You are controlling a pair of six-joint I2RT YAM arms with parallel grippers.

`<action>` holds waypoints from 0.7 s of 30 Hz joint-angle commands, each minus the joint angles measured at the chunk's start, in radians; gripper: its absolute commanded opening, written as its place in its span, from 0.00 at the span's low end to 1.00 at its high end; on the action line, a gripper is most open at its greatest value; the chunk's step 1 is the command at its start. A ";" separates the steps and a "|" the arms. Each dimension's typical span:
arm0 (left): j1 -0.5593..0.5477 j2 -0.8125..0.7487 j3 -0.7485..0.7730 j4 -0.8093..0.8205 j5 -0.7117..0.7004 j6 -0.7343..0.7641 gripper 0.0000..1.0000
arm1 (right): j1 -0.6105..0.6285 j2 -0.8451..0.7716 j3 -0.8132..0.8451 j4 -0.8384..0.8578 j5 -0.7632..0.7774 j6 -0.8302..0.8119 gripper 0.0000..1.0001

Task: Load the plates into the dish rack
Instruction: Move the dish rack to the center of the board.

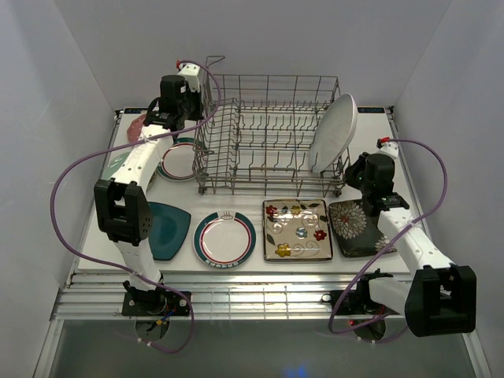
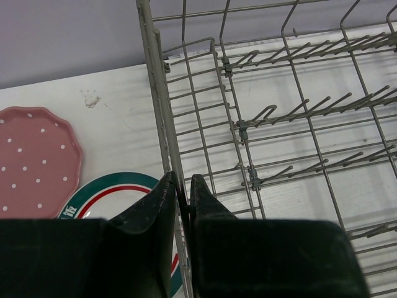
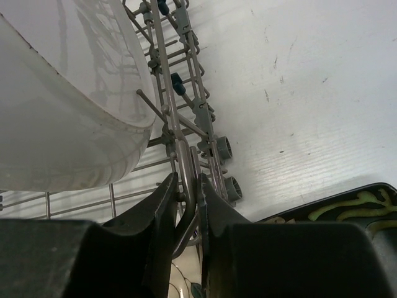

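the dish rack [image 1: 260, 138] sits in the upper middle of the top view, a white oval plate [image 1: 335, 132] standing at its right end and a red-rimmed round plate [image 1: 224, 239] flat below it, while the left gripper [image 2: 180, 183] is clenched on its left wall wire and the right gripper [image 3: 188, 180] on its right edge wire.

place: lab test cell | cue: plain white walls [image 1: 63, 71]; white table [image 1: 370, 134]

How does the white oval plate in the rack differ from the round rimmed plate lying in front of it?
The white oval plate is plain and oval; the round rimmed plate carries teal and red bands. The oval plate stands on edge at the right end of the dish rack; the round one lies flat in front of it. Both have white centres.
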 commanded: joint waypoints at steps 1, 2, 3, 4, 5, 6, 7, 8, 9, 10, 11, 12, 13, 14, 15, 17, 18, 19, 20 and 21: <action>0.013 -0.027 -0.007 0.009 -0.011 0.018 0.00 | -0.027 0.035 0.074 0.031 0.027 -0.009 0.08; 0.013 -0.032 -0.015 0.021 -0.016 0.018 0.00 | -0.029 0.041 0.080 0.029 0.028 -0.011 0.08; 0.013 -0.036 -0.030 0.031 -0.017 0.018 0.00 | -0.032 0.047 0.088 0.029 0.025 -0.011 0.08; 0.013 -0.038 -0.032 0.037 -0.020 0.018 0.00 | -0.035 0.057 0.099 0.029 0.024 -0.014 0.08; 0.013 -0.035 -0.031 0.038 -0.026 0.016 0.00 | -0.038 0.063 0.103 0.029 0.024 -0.014 0.08; 0.013 -0.032 -0.023 0.038 -0.028 0.018 0.00 | -0.040 0.067 0.108 0.029 0.021 -0.012 0.08; 0.013 -0.027 -0.020 0.038 -0.028 0.016 0.00 | -0.043 0.077 0.114 0.031 0.019 -0.014 0.08; 0.013 -0.020 -0.014 0.037 -0.028 0.016 0.00 | -0.046 0.081 0.123 0.029 0.021 -0.014 0.08; 0.013 -0.015 -0.011 0.037 -0.029 0.018 0.00 | -0.046 0.087 0.129 0.029 0.019 -0.014 0.08; 0.013 -0.013 -0.006 0.037 -0.028 0.016 0.00 | -0.052 0.101 0.136 0.029 0.016 -0.014 0.08; 0.013 -0.012 -0.004 0.037 -0.028 0.018 0.00 | -0.055 0.106 0.142 0.029 0.013 -0.014 0.08; 0.013 -0.006 -0.001 0.037 -0.061 0.018 0.00 | -0.055 0.110 0.149 0.029 0.013 -0.014 0.08; 0.013 -0.004 0.003 0.037 -0.066 0.019 0.00 | -0.057 0.115 0.153 0.029 0.012 -0.014 0.08; 0.013 -0.004 0.003 0.037 -0.069 0.021 0.00 | -0.058 0.116 0.154 0.029 0.013 -0.015 0.08; 0.013 -0.007 0.002 0.035 -0.072 0.024 0.16 | -0.060 0.113 0.154 0.029 0.012 -0.017 0.16; 0.014 -0.018 -0.017 0.047 -0.071 0.024 0.31 | -0.061 0.106 0.154 0.029 0.009 -0.028 0.32; 0.014 -0.036 -0.027 0.057 -0.068 0.025 0.37 | -0.063 0.100 0.154 0.031 0.013 -0.031 0.35; 0.014 -0.045 -0.038 0.063 -0.065 0.025 0.48 | -0.061 0.087 0.154 0.029 0.013 -0.031 0.38; 0.014 -0.053 -0.052 0.071 -0.063 0.024 0.53 | -0.061 0.080 0.154 0.029 0.015 -0.032 0.44; 0.014 -0.064 -0.055 0.071 -0.060 0.024 0.58 | -0.064 0.066 0.156 0.023 0.015 -0.035 0.47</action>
